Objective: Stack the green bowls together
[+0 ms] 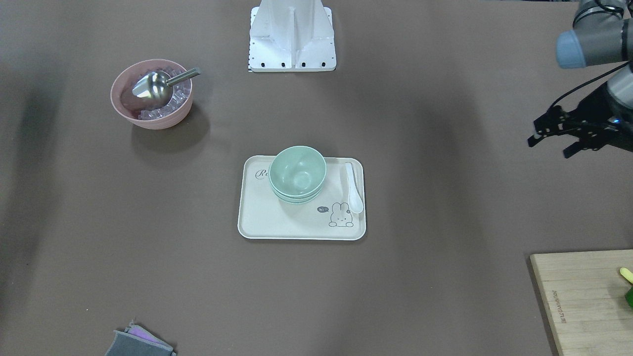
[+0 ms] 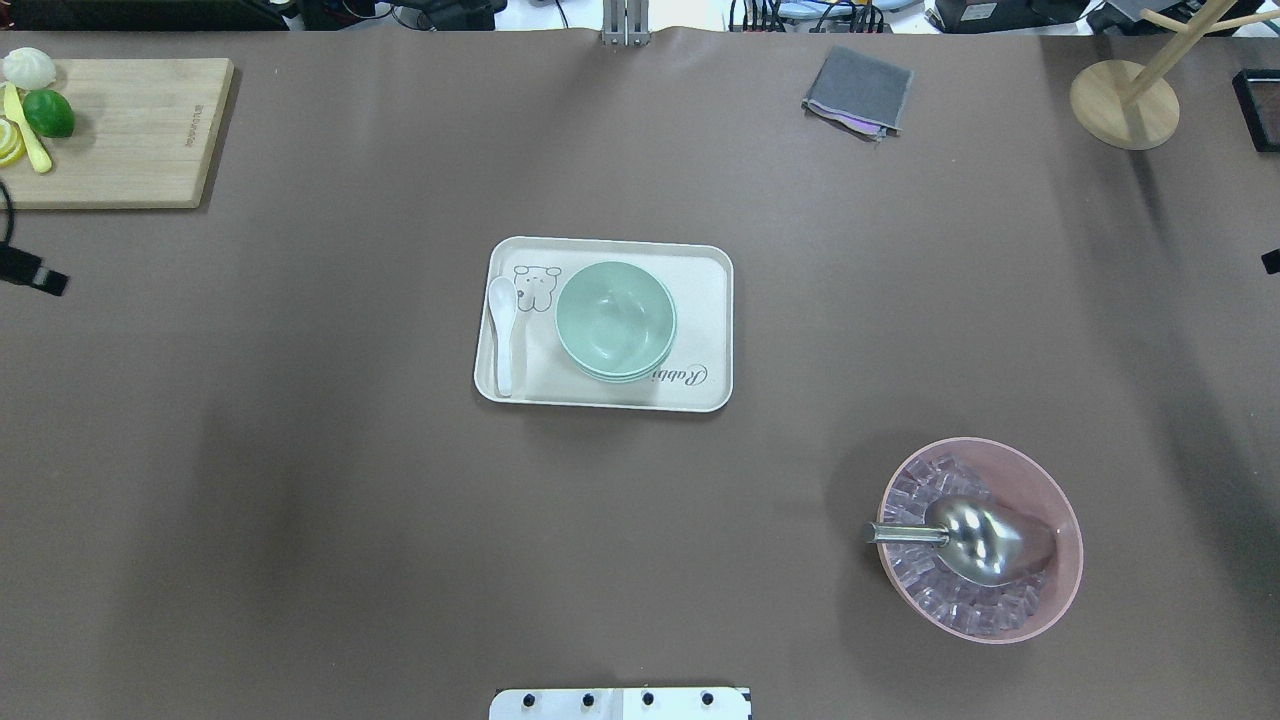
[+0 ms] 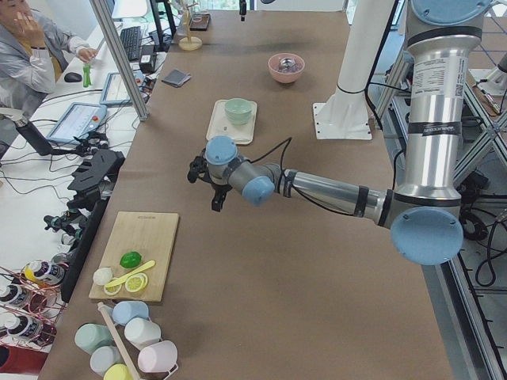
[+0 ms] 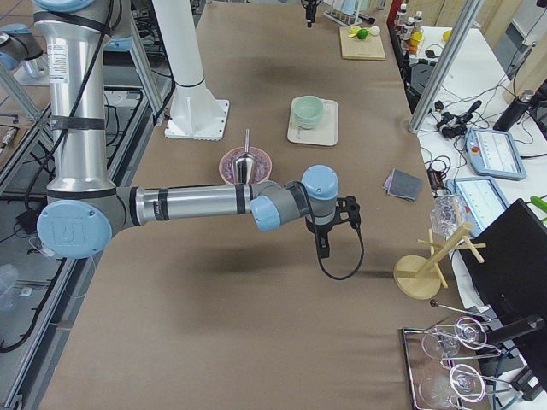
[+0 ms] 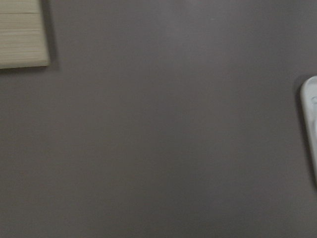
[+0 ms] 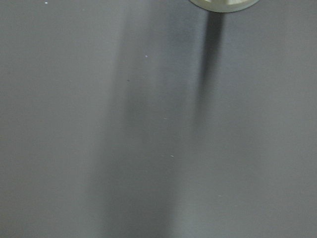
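The pale mint-green bowls (image 1: 297,173) sit nested in one stack on the cream rabbit tray (image 1: 257,217) at the table's middle. The stack also shows in the overhead view (image 2: 615,320) and both side views (image 3: 238,109) (image 4: 308,111). My left gripper (image 1: 551,146) hovers open and empty far off at the table's side, well away from the tray. My right gripper (image 4: 335,224) hangs over bare table near the wooden stand, far from the bowls. It is open.
A white spoon (image 1: 354,190) lies on the tray beside the stack. A pink bowl (image 1: 151,94) holds ice cubes and a metal scoop. A cutting board (image 2: 120,130) with fruit, a grey cloth (image 2: 858,90) and a wooden stand (image 2: 1125,100) lie along the far edge.
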### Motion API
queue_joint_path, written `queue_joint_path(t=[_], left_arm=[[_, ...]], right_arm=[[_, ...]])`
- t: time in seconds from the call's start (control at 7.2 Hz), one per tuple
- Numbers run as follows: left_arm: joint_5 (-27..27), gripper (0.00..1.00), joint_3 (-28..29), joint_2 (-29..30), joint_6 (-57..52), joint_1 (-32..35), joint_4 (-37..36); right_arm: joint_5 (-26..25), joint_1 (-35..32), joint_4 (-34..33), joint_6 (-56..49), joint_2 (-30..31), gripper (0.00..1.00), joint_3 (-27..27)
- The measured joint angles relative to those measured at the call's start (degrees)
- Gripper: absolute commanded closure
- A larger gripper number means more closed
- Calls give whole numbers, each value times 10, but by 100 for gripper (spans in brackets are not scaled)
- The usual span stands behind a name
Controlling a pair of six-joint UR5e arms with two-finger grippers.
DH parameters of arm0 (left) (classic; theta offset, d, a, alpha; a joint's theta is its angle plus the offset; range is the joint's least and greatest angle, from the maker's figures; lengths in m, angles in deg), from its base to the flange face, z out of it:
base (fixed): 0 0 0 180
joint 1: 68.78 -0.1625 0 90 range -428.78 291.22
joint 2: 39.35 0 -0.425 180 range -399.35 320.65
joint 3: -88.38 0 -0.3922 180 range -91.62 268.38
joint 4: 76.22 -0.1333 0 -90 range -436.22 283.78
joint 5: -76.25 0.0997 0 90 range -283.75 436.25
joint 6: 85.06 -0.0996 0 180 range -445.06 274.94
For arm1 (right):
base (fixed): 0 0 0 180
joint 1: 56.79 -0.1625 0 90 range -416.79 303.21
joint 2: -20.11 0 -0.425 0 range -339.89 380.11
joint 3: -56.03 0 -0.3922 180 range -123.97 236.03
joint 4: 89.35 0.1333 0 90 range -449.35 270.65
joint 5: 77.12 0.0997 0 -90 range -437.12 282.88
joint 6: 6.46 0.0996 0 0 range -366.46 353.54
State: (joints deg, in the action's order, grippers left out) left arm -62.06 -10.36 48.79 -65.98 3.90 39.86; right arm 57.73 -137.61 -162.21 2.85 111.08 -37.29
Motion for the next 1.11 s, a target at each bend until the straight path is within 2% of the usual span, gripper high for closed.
queue_joint_path(t=[0.28, 0.42, 0.56, 0.83, 1.11], left_arm=[[17, 2, 54, -30, -181, 73, 0], [39, 2, 70, -50, -237, 90, 0], [55, 2, 82, -70, -261, 97, 0], [62, 2, 101, -74, -272, 114, -3], [58, 2, 77, -55, -271, 147, -53]], right_arm=[[2, -45, -4, -69, 3, 0, 39], [2, -62, -7, -79, 4, 0, 49], [0, -72, -10, -83, 4, 0, 58], [-7, -76, -11, -85, 2, 0, 69], [-13, -73, -14, -84, -2, 0, 72]])
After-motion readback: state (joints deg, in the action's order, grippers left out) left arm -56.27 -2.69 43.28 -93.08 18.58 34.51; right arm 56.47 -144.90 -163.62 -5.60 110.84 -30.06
